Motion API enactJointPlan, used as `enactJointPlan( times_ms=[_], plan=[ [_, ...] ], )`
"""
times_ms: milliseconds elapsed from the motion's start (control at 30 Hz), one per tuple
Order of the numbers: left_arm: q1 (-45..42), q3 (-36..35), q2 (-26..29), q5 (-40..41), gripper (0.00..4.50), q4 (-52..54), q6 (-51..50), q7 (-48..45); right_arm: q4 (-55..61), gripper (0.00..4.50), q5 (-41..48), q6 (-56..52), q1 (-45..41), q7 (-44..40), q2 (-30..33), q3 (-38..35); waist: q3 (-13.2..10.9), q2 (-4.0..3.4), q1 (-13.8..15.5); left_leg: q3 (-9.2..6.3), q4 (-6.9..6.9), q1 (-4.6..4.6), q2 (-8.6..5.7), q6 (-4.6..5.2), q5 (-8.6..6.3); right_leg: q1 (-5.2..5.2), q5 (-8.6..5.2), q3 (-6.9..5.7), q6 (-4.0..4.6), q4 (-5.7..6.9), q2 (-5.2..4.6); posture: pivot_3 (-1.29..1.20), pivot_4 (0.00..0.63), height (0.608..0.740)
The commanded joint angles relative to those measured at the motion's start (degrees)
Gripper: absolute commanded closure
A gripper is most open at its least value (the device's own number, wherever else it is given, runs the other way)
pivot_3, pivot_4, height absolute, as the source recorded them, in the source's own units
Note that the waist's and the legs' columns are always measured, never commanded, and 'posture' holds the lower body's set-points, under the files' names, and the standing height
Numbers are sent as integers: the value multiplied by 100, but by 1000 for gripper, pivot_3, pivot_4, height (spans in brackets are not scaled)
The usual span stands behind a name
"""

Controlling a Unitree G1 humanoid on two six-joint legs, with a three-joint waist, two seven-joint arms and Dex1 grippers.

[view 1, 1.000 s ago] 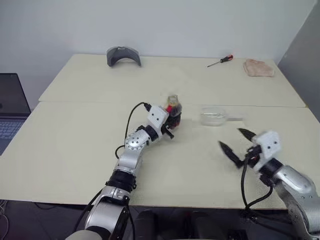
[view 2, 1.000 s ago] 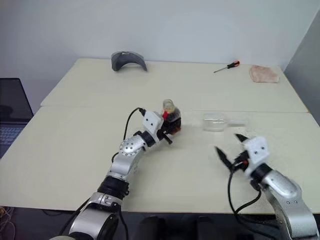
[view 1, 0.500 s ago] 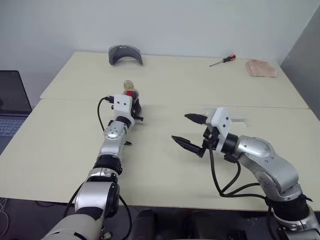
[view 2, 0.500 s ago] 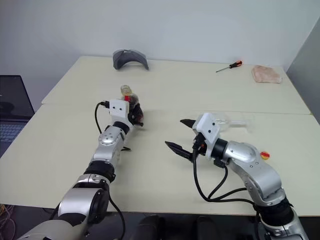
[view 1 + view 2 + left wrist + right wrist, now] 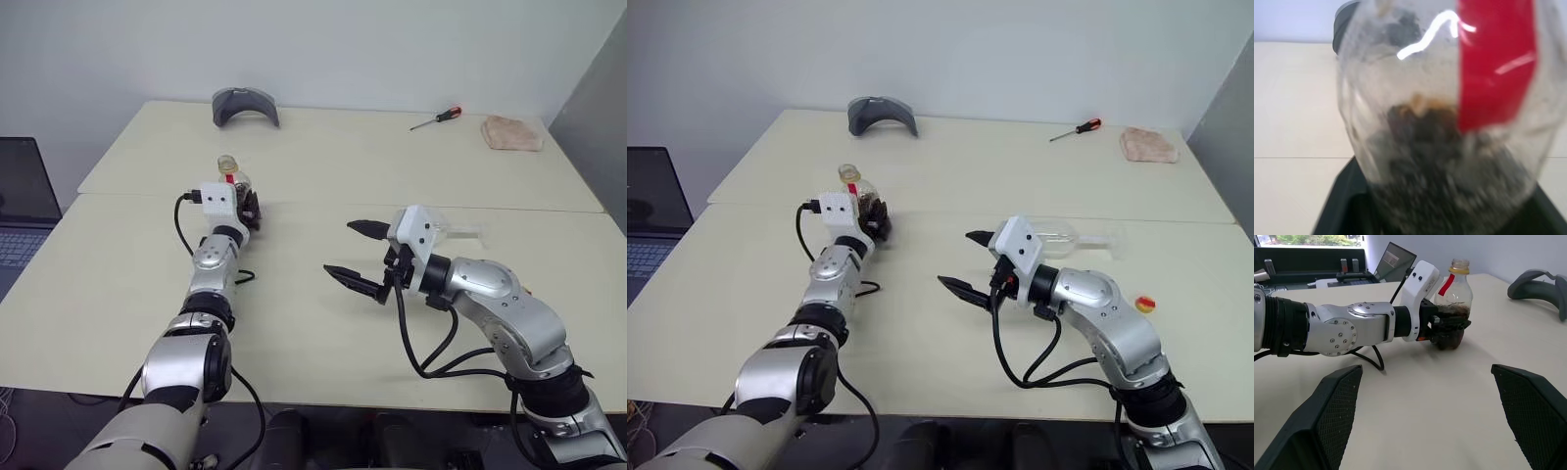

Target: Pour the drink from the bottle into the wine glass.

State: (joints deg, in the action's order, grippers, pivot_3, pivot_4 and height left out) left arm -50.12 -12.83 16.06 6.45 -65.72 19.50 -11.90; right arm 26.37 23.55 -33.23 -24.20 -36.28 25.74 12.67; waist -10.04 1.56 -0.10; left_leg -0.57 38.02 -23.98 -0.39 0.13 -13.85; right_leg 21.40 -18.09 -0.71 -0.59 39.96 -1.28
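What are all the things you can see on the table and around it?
bottle: one, clear with a red strip and yellow ring at the neck, upright on the table's left part.
drink: dark brown, low in the bottle.
wine glass: one, clear, lying on its side behind the right arm.
holder: one, grey and curved, far edge.
screwdriver: one, red handle, far right.
cloth: one, pinkish, far right corner.
bottle cap: one, red and yellow, near right.
laptop: one, dark, left of the table.
table: cream.
left gripper: around the bottle's base.
right gripper: open, empty.

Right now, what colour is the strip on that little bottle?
Red: the label strip runs slantwise down the bottle, plainest in the left wrist view.
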Motion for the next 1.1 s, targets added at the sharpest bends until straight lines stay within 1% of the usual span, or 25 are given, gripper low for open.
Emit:
enactJointPlan(
  times_ms=[33,100,133,200,300,433,500,600,667,767,833,933,1000,1100],
  plan=[
    [96,-8,-5,17,868,206,172,-32,205,0,-3,21,-69,-54,10,-50,0,0,0,0,0,0,0,-2,1,0,0,0,0,1,0,0,150,740],
    [212,11,-30,18,256,357,203,-70,230,0,14,4,-38,-59,36,-81,0,0,-1,0,0,0,0,-4,2,0,0,0,0,1,0,0,150,740],
    [281,20,-47,26,18,459,209,-95,251,0,28,-8,-15,-66,59,-104,0,0,-2,0,0,0,0,-4,2,0,0,0,0,1,0,0,150,740],
    [470,69,-94,18,18,732,196,-151,314,0,62,-41,59,-91,134,-161,0,0,0,-1,-1,0,0,-4,2,0,0,0,1,0,0,0,150,740],
    [1031,180,-225,-6,18,1503,-11,-170,434,0,89,-88,276,-107,308,-290,1,-1,0,0,-1,0,1,-5,2,-1,0,3,1,-2,-1,0,150,740],
    [1959,361,-374,-51,18,2972,-425,-63,579,0,51,-50,649,-100,526,-467,1,-2,-2,2,-2,0,2,-5,2,-1,1,6,1,-3,-2,0,150,740],
    [2246,420,-398,-78,18,3528,-645,-5,631,0,62,-46,760,-83,582,-540,1,-2,1,1,-2,1,3,-5,2,-3,1,6,1,-1,-2,0,150,740],
    [2866,477,-445,-141,18,4761,-1076,208,770,0,47,-18,1111,-37,752,-842,1,-2,3,-1,-2,4,4,-6,2,-5,4,5,7,1,-1,0,150,740],
    [3232,567,-446,-142,18,5487,-1387,189,827,0,40,-3,1318,-11,849,-1051,2,-2,3,0,-1,7,4,-6,2,-10,4,6,6,-1,-1,0,150,740],
    [3558,659,-393,-150,18,6151,-1709,110,905,0,64,11,1556,-1,950,-1270,1,-2,5,2,-1,9,4,-5,2,-11,4,7,6,-1,-1,0,150,740],
    [3631,866,-298,-170,18,6436,-1801,-157,919,0,8,27,1733,65,1022,-1453,1,-2,10,-1,-1,11,4,-5,3,-11,6,5,9,1,0,0,150,740],
    [3445,1348,-177,-12,18,6657,-1996,-864,734,0,-659,486,2064,236,1298,-1613,2,-2,26,-4,-1,12,5,-5,4,-15,8,3,13,2,4,0,150,740],
    [3290,1507,-149,123,18,6710,-2122,-1192,591,0,-1094,828,2177,378,1416,-1614,2,-2,41,-1,2,12,2,-6,5,-18,9,3,11,-1,3,0,150,740],
    [2890,1747,-106,775,18,6752,-2747,-2149,304,0,-2241,1535,2317,804,1692,-1338,2,-2,37,4,5,12,1,-7,7,-18,9,6,8,-2,3,0,150,740]
  ],
)
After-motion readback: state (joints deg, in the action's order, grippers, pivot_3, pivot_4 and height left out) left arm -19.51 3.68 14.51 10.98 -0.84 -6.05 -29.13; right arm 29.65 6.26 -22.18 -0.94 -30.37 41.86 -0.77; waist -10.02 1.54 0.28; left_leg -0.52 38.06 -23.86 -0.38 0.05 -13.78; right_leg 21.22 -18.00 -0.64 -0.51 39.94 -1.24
